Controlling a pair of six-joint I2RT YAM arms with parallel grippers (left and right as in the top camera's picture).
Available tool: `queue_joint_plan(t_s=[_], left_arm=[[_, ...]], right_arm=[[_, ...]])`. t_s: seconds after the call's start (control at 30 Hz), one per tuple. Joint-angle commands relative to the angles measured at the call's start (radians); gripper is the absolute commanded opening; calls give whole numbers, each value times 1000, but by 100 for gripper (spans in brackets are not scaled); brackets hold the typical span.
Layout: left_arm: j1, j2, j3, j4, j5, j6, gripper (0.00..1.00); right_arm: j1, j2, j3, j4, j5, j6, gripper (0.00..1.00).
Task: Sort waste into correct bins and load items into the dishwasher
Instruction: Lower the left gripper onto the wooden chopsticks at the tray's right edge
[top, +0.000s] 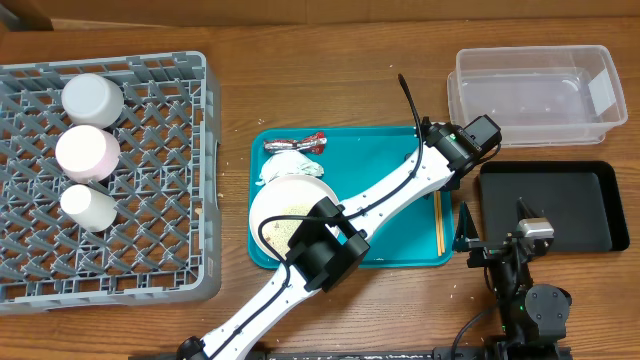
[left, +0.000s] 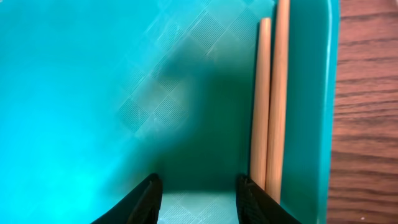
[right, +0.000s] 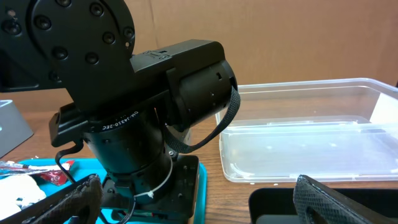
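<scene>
The dishwasher rack (top: 150, 230) sits at the left and holds a white cup (top: 92, 97), a pale bowl (top: 87, 152) and a small white dish (top: 88, 206). On the teal tray (top: 395, 235) lie the red-and-silver wrapper (top: 296, 145), the white napkin (top: 283, 166) and the large white plate (top: 285, 200), which is partly under my left arm. My left gripper (left: 199, 182) hovers low over the tray's right side. It is open and empty, just left of two wooden chopsticks (left: 272, 99). My right gripper (right: 198, 186) is wide open and empty beside the black tray (top: 550, 205).
The clear tub (top: 535, 85) stands at the back right, behind the black tray. The chopsticks (top: 438, 220) lie along the teal tray's right wall. My left arm's wrist (right: 143, 106) fills the space right in front of the right gripper.
</scene>
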Motion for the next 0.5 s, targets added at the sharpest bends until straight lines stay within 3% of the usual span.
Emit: queue_joint_plan(t_s=[0.0,0.47], left_arm=[[7,-34,22,-21,-14,15,41],[5,-68,23,-16,23,26,41]], right_arm=[[-3,-11,-10,6,5,-7,100],[-3,-11,-10,6,5,-7,100]])
